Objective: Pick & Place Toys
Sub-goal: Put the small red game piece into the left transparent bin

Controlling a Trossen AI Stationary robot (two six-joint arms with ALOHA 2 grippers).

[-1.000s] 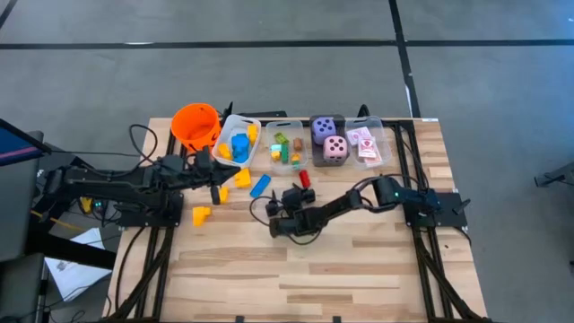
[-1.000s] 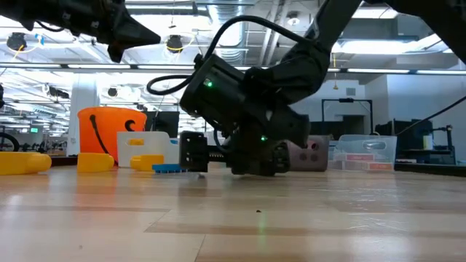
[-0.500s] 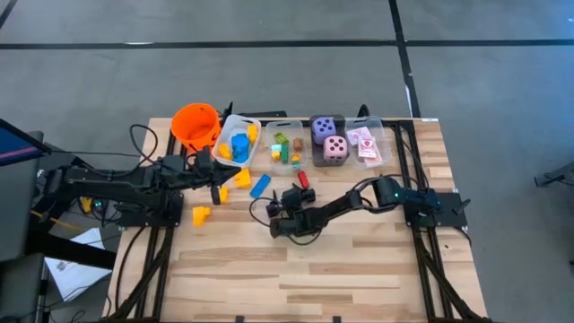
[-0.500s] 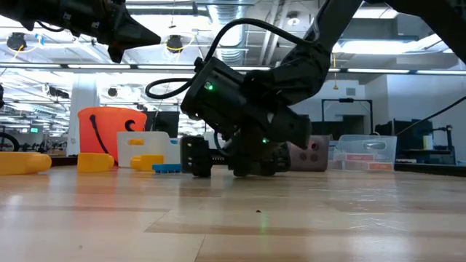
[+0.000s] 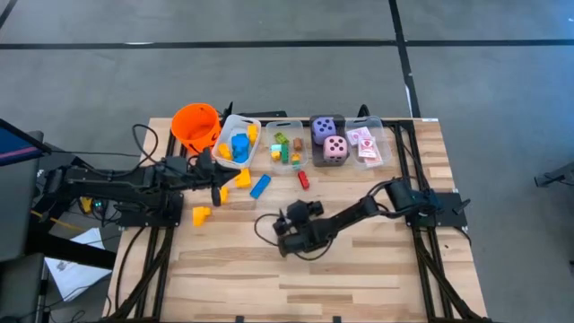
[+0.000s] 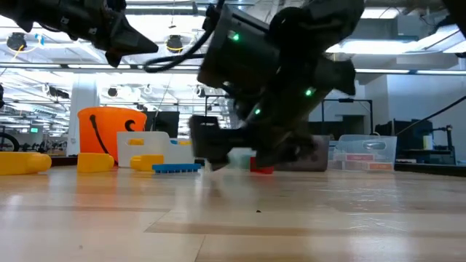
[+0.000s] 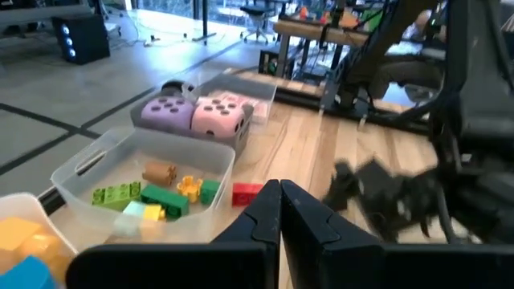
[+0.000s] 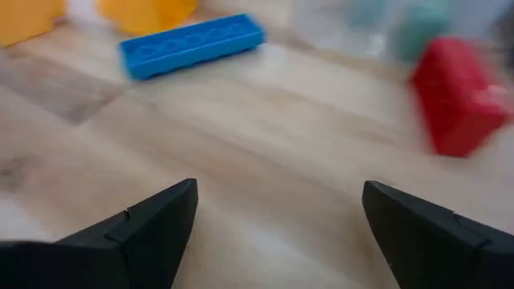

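Hovering wide open and empty, the right gripper [image 5: 289, 218] could knock the red block [image 5: 304, 180] away if driven forward carelessly.

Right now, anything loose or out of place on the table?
Yes. Five blocks lie loose on the wood in front of the bins: a red block, a blue block and three yellow blocks. Nothing looks spilled or damaged.

Evenly lit from overhead, with only soft shadows on the wooden table [image 5: 359, 278]. Bright ceiling lamps [image 6: 173, 44] glaring at upper left of low view. Motion-blurred red block [image 8: 462, 100] at upper right of right wrist view.
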